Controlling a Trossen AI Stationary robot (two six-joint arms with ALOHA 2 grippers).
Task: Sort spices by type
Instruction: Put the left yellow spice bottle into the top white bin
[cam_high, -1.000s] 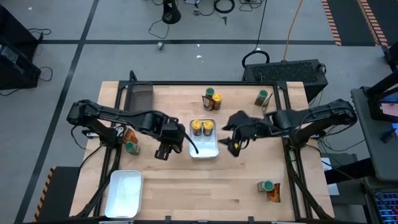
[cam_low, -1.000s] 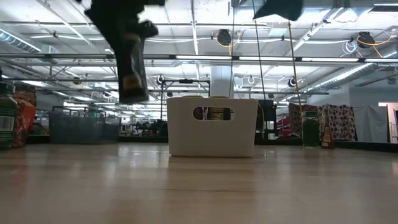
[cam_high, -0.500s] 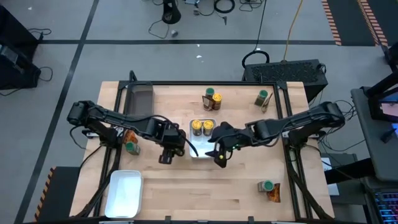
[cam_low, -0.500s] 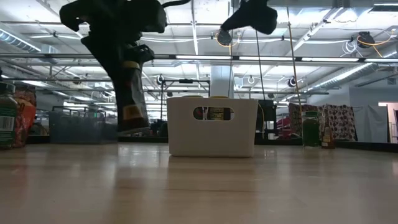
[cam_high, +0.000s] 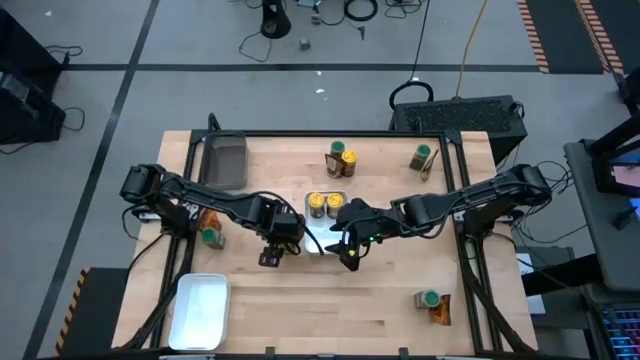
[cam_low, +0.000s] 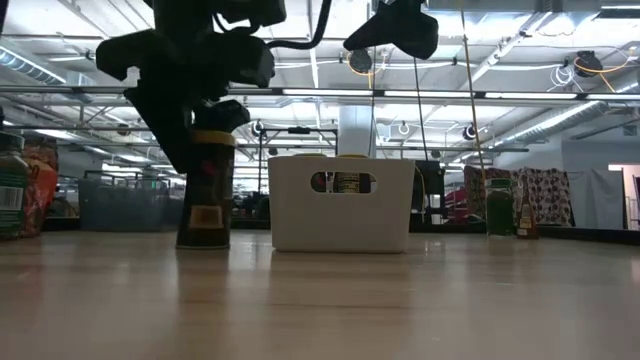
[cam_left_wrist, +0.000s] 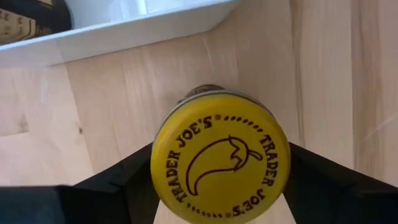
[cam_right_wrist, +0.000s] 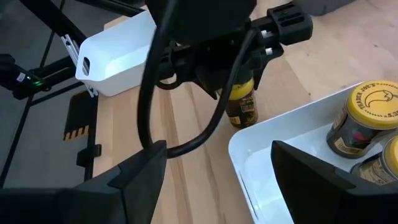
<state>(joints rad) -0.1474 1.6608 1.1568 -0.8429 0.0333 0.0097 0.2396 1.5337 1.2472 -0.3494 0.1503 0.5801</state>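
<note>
Left gripper (cam_high: 271, 256) is coming down since the earlier frame, jaws loosening around a yellow jar (cam_low: 205, 187) now standing just beside the tray (cam_high: 337, 243); right gripper (cam_high: 348, 255) is hovering open over it; two yellow jars (cam_high: 325, 204) sitting inside, green ones unsorted

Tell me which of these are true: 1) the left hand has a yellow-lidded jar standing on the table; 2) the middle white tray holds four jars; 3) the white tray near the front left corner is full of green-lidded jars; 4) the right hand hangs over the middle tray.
1) True: the yellow-lidded jar stands on the table between the left hand's fingers.
2) False: the middle white tray holds two jars.
3) False: the front-left tray has no jars in it.
4) True: the right hand hangs at that tray's edge, open and holding nothing.
</note>
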